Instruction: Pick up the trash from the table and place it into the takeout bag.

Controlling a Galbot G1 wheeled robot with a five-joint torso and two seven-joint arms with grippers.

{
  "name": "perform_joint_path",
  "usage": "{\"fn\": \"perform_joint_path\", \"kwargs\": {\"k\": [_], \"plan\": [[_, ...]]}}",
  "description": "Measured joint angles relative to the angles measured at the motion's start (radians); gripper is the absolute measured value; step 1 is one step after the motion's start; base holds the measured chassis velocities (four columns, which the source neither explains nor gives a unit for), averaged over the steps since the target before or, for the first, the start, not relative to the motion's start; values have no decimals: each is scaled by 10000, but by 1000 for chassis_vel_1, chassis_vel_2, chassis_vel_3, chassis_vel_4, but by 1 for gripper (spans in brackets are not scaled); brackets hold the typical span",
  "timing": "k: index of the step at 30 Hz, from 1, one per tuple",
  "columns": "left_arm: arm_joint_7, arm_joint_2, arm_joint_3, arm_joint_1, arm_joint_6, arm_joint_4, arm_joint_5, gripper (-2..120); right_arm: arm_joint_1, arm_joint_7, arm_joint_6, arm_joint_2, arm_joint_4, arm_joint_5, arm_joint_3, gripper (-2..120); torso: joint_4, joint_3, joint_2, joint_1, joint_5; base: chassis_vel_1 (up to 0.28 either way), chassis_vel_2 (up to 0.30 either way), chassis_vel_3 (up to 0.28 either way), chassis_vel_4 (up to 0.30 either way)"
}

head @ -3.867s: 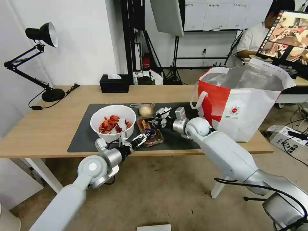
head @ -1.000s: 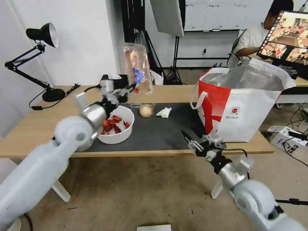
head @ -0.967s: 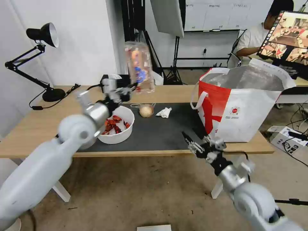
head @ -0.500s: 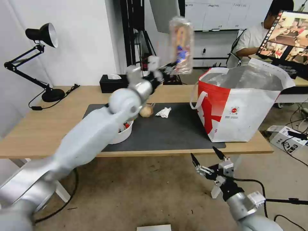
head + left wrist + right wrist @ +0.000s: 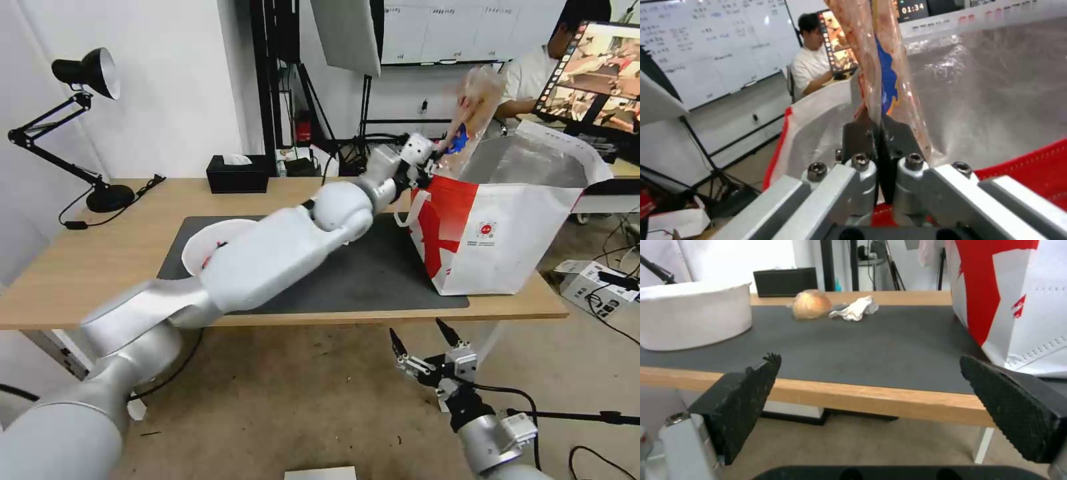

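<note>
My left gripper [image 5: 433, 160] reaches across the table [image 5: 100, 267] and is shut on the lower edge of the clear plastic tray [image 5: 475, 110]. The tray stands upright over the near-left rim of the takeout bag [image 5: 520, 220]. The left wrist view has the fingers [image 5: 862, 133] pinching the tray [image 5: 882, 66] above the bag's foil lining [image 5: 996, 83]. The white bowl [image 5: 200, 243] shows partly behind my left arm. My right gripper [image 5: 427, 347] hangs open in front of the table, a little above its top. Its wrist view shows the bowl [image 5: 693, 318], the onion-like ball [image 5: 811, 304] and the crumpled tissue [image 5: 856, 308] on the dark mat [image 5: 853, 343].
A black tissue box [image 5: 237, 175] and a desk lamp [image 5: 87, 73] stand at the table's back left. A monitor [image 5: 600, 67] sits behind the bag. Boxes and cables [image 5: 600, 283] lie on the floor to the right.
My left arm has swung right with the tray, from above the mat's middle to over the bag's rim. The right gripper has opened in front of the table.
</note>
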Motion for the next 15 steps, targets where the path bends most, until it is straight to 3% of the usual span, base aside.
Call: {"fn": "perform_joint_path", "kwargs": {"k": [7, 15], "plan": [[384, -13, 151, 6, 204, -66, -216, 0, -9, -9, -23, -8, -14, 29, 49, 100, 2, 0, 0, 0, -2, 0, 0, 0, 0], [394, -276, 146, -198, 234, 99, -597, 28, 125, -45, -70, -42, -175, 47, -80, 100, -1, 0, 0, 0, -1, 0, 0, 0, 0]]}}
